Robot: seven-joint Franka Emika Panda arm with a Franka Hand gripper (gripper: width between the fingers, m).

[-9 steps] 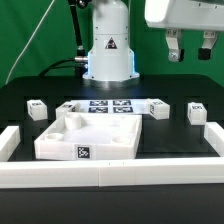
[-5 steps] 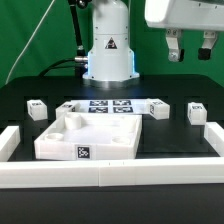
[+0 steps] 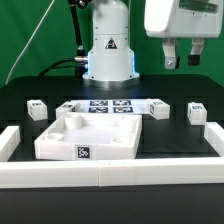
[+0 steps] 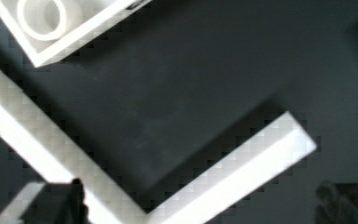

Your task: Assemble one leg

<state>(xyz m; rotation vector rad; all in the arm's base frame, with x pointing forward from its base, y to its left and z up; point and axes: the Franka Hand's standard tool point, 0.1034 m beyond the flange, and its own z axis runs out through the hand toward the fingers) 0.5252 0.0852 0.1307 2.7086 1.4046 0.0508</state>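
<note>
Several white leg blocks lie on the black table: one [image 3: 37,109] at the exterior view's left, one [image 3: 160,108] right of the marker board, and one [image 3: 196,112] further right. The large white tray-like piece [image 3: 90,137] sits front left. My gripper [image 3: 183,55] hangs high above the right side of the table, open and empty, well above the legs. In the blurred wrist view my gripper [image 4: 197,205] has dark fingertips [image 4: 51,205] spread wide with nothing between them. A white part with a round hole [image 4: 60,25] shows far off.
The marker board [image 3: 110,107] lies in front of the robot base [image 3: 108,55]. A low white wall [image 3: 110,177] runs along the front, with side pieces at left [image 3: 8,142] and right [image 3: 214,135]. White bars meeting at a corner [image 4: 176,175] cross the wrist view.
My gripper has shifted a little toward the exterior view's left and turned slightly. It stays high and open. The parts on the table have not moved.
</note>
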